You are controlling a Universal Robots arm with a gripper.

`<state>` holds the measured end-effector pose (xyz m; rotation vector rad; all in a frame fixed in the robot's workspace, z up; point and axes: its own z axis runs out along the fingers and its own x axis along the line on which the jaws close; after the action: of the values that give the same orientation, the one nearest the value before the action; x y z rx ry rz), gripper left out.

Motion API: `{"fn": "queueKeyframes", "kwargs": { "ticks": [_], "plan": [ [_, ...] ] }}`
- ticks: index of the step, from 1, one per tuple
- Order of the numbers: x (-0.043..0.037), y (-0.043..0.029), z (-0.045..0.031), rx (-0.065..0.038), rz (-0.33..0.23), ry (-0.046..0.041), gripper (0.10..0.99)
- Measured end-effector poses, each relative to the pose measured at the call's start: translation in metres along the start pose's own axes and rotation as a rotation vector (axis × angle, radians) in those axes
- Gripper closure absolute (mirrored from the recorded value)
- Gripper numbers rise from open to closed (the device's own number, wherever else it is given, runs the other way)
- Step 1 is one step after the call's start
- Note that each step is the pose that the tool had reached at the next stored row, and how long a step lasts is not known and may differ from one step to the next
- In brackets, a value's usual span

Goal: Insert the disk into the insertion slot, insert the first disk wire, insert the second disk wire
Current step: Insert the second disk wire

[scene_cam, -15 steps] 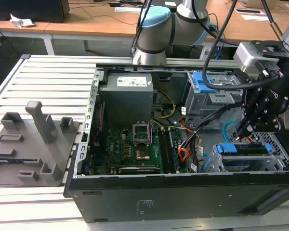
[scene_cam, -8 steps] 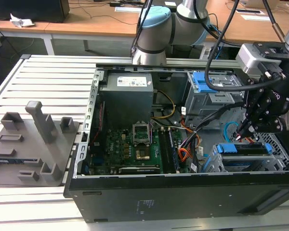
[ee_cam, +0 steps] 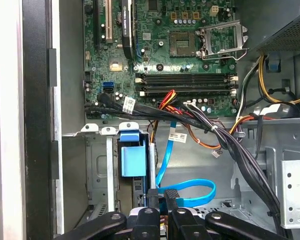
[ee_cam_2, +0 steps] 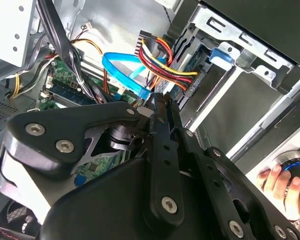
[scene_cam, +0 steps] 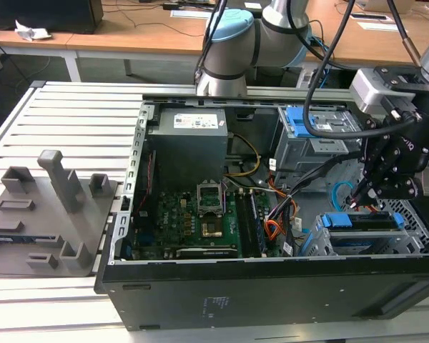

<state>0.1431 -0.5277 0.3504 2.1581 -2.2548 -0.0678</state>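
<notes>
**Ops:** Status. Where's the disk?

**Me:** The disk (scene_cam: 361, 221) sits in the insertion slot (scene_cam: 417, 227), at the exterior view's right end of the case. Its blue carrier end shows in the first wrist view too. Looks seated, so I read step one as done.

**Ops:** Jaws?

**Me:** My gripper (ee_cam_2: 158, 102) is clenched, pads just short of touching. The second disk wire (ee_cam_2: 124, 70) ends right at my tips, so I judge I'm pinching it by the plug end. The plug itself is hidden behind my fingers.

**Ops:** Why grip that far out?

**Me:** It's a flat, floppy cable. Held near the plug, the plug goes where I point it. Held further back, it would droop.

**Ops:** And the first disk wire?

**Me:** The first disk wire (ee_cam_2: 162, 62) runs just beside my tips, with its black plug against the back of the cage. Looks plugged in, but I can't confirm it's fully home.

**Ops:** Clearance?

**Me:** Tight. I'm hanging just above the cage, with the loose blue loop beside me and the motherboard (ee_cam: 180, 60) well clear.
</notes>
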Motion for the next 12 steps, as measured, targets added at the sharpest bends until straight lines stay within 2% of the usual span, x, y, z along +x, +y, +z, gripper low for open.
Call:
{"fn": "queueKeyframes", "kwargs": {
  "ticks": [5,12],
  "plan": [
    [0.0007,-0.0008,0.0024,0.0,0.0,0.0,0.925],
    [0.0114,-0.0031,0.0043,0.0,0.0,0.0001,0.925]
  ]
}}
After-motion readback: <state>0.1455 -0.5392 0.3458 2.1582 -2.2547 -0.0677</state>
